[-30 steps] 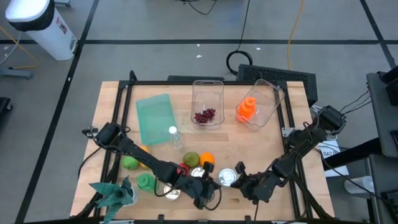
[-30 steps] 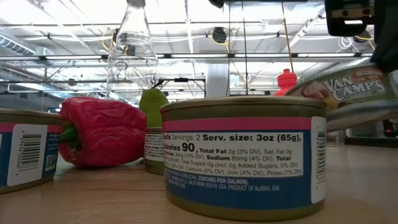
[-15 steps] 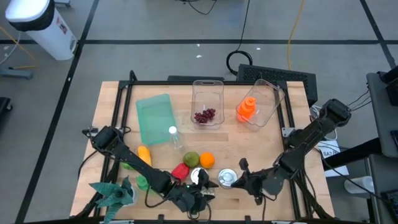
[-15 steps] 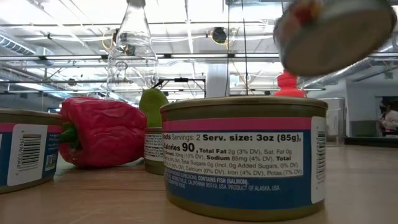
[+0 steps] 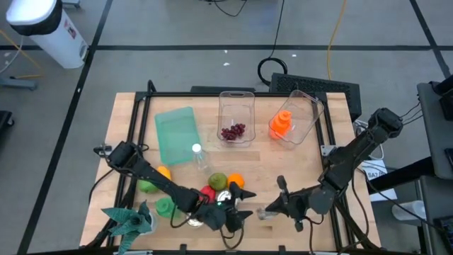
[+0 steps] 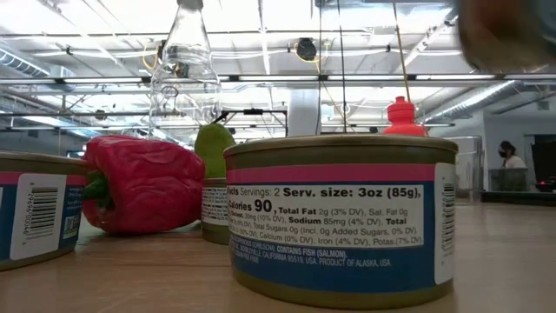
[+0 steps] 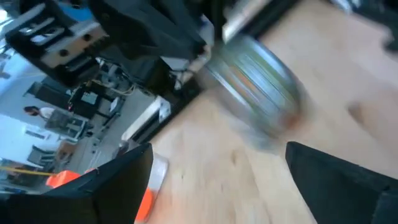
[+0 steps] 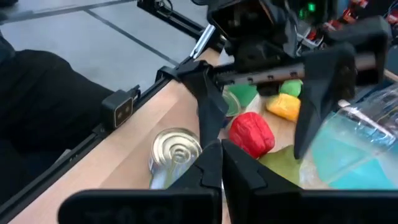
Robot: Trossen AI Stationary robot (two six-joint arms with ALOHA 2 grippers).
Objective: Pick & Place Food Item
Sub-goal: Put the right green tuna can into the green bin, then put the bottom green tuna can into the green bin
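Since a second ago my left gripper (image 5: 239,216) spreads wide, and the tin can (image 7: 258,71) is up in the air at my right gripper's fingertips. Rigid, slick, fairly heavy: I'd grip across its sides. My right gripper (image 5: 272,210) stays pressed together.

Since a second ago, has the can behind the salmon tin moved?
Yes. Low view: the can rose from level with the salmon tin's top to well above it.
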